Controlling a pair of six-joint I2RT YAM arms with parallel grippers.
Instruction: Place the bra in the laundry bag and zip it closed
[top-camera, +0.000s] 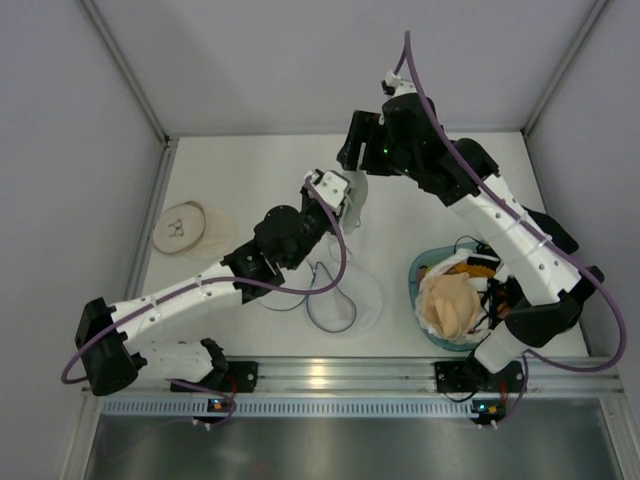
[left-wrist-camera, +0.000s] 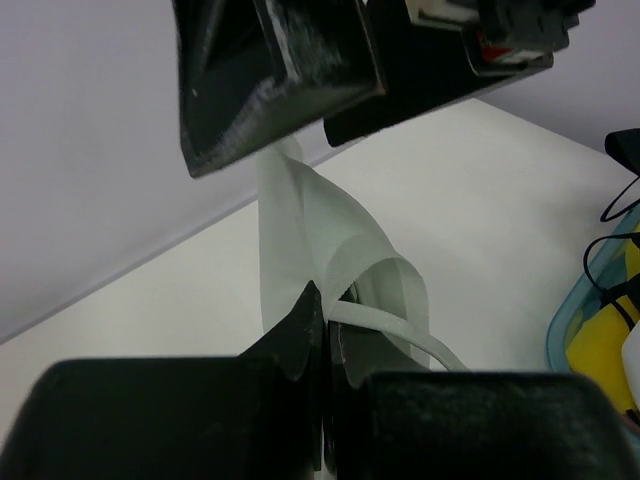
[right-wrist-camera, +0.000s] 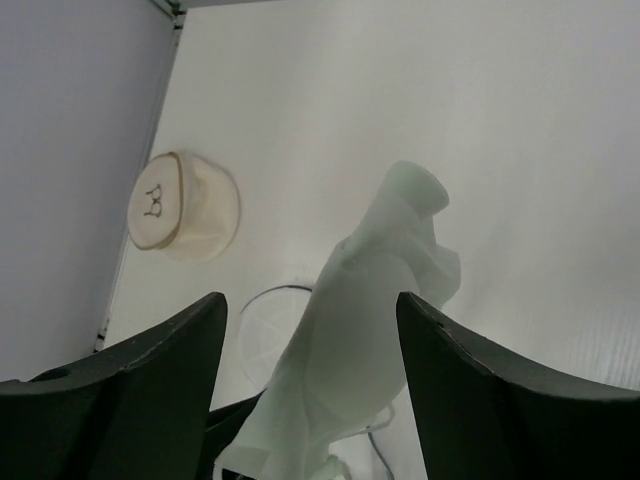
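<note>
My left gripper (left-wrist-camera: 322, 312) is shut tight. It pinches a thin strap of the bra (right-wrist-camera: 380, 260), which is pale, almost white. The bra hangs up in the air over the middle of the table (top-camera: 260, 170). It does not lie flat anywhere.

My right gripper (right-wrist-camera: 310, 300) is open, about halfway wide. One finger is on each side of the bra's top part, and the cloth stands up between them. I see a gap on the left side near the top. Lower down I cannot tell if a finger touches the cloth.

The laundry bag (top-camera: 355, 300) lies on the table near the front edge, about in the middle. It is below my left jaws and a bit nearer to my bases. The bra is not in it.

A round cream pouch (top-camera: 190, 228) sits by the left edge. A blue basket (top-camera: 415, 275) of clothes sits near the front right corner.
</note>
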